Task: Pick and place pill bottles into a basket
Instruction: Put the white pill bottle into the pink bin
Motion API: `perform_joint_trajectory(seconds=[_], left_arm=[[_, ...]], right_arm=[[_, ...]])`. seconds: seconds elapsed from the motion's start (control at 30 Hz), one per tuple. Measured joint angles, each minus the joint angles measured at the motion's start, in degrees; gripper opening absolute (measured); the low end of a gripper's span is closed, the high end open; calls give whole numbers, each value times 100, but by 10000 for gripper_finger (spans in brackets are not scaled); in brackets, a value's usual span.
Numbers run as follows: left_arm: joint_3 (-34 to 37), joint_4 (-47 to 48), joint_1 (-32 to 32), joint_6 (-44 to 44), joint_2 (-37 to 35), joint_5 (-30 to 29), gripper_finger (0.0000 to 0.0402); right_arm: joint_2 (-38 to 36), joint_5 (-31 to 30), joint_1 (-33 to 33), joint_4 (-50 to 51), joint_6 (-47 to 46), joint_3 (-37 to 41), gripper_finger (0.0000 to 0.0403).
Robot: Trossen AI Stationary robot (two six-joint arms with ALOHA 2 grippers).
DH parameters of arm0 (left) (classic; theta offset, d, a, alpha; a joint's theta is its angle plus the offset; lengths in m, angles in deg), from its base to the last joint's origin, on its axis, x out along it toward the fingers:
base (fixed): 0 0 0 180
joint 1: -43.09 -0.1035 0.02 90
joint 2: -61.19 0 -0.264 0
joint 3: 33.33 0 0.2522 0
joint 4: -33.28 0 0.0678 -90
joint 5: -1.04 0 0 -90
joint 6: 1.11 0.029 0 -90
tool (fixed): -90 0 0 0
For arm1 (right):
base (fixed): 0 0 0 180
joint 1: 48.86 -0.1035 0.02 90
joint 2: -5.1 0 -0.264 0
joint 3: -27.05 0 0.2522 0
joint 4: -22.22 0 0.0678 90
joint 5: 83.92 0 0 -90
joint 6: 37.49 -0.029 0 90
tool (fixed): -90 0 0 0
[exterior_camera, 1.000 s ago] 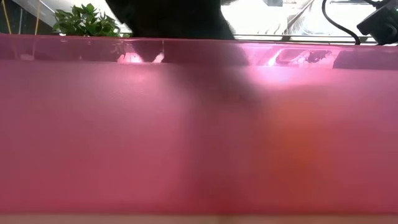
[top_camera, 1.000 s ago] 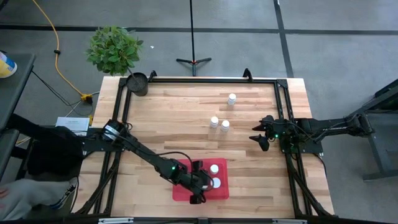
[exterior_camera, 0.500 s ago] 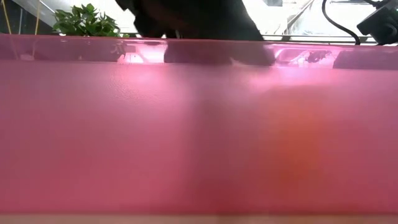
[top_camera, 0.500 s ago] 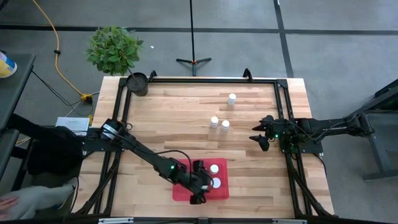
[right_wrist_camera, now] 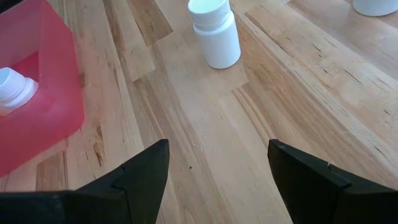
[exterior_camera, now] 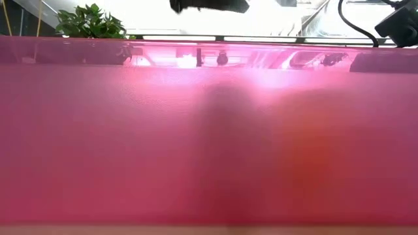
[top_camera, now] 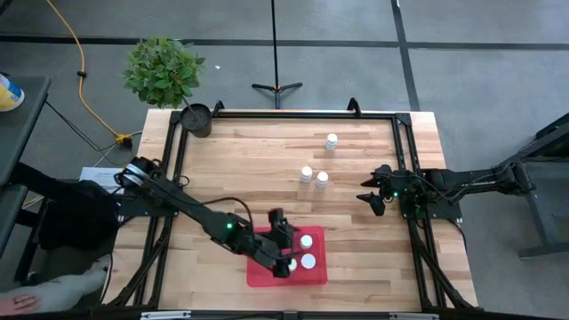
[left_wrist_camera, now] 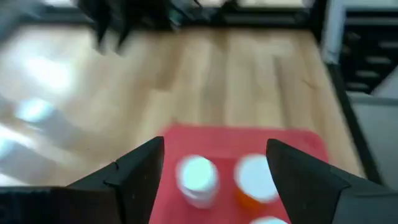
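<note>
From above, the flat red plastic basket (top_camera: 289, 258) holds three white-capped pill bottles (top_camera: 307, 241), while three stand on the wooden table (top_camera: 258, 173). The left gripper (top_camera: 283, 249) hovers there.

Its wrist view shows spread, empty fingers (left_wrist_camera: 134, 177).

The right gripper (right_wrist_camera: 217, 168) waits spread, empty.

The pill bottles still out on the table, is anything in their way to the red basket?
Nothing visible blocks them. The three pill bottles stand on bare wood, with open table between them and the basket. The left hand hovers open over the basket; the right hand waits open at the table's right side.
</note>
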Motion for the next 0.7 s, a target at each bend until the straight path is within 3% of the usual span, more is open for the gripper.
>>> perform_joint_trajectory(seconds=[0.2, 0.53, 0.7], left_arm=[[0, 0, -66, 503, -559, -1064, 310], [0, 39, -618, 801, -1709, -1240, 310], [0, 490, -867, 891, -2366, -1239, 310]], right_arm=[[0, 0, 0, 2, 1, 0, 264], [0, -2, 0, 2, 43, 0, 264], [0, -1, 1, 2, 43, 0, 264]])
